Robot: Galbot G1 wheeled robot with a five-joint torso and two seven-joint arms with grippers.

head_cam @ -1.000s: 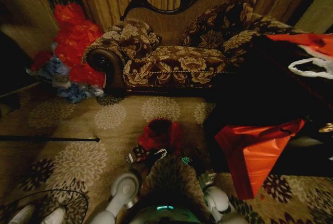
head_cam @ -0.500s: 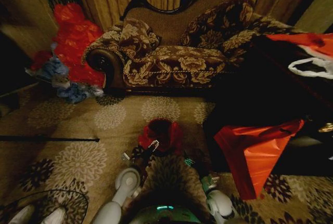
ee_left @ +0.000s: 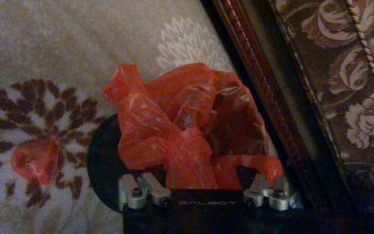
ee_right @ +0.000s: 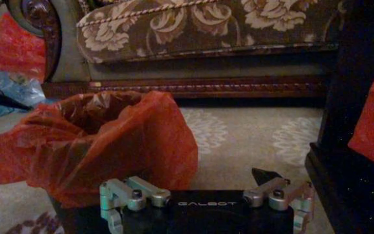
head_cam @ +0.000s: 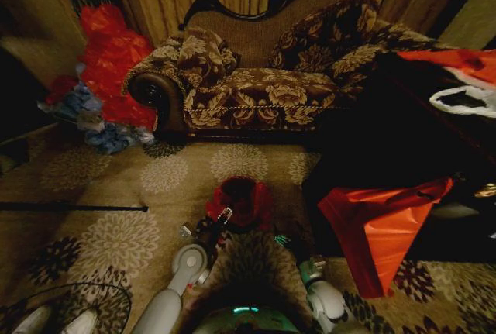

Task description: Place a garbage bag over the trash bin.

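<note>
The red garbage bag sits crumpled on top of the trash bin on the carpet in front of the sofa. In the left wrist view the garbage bag is bunched over the black trash bin, its mouth partly open, and one fold runs down into my left gripper. In the head view my left gripper is at the bin's near-left side. My right gripper stands open just beside the garbage bag, which drapes over the trash bin. My right gripper is at the bin's near-right.
A patterned sofa stands behind the bin. A heap of red and blue bags lies at far left. A dark cabinet with a large orange-red sheet is on the right. A black rod lies on the carpet at left. A red scrap lies beside the bin.
My left arm has swung outward to the left, its gripper shifting left along the bin's near side. My right arm has drawn back a little toward me.
</note>
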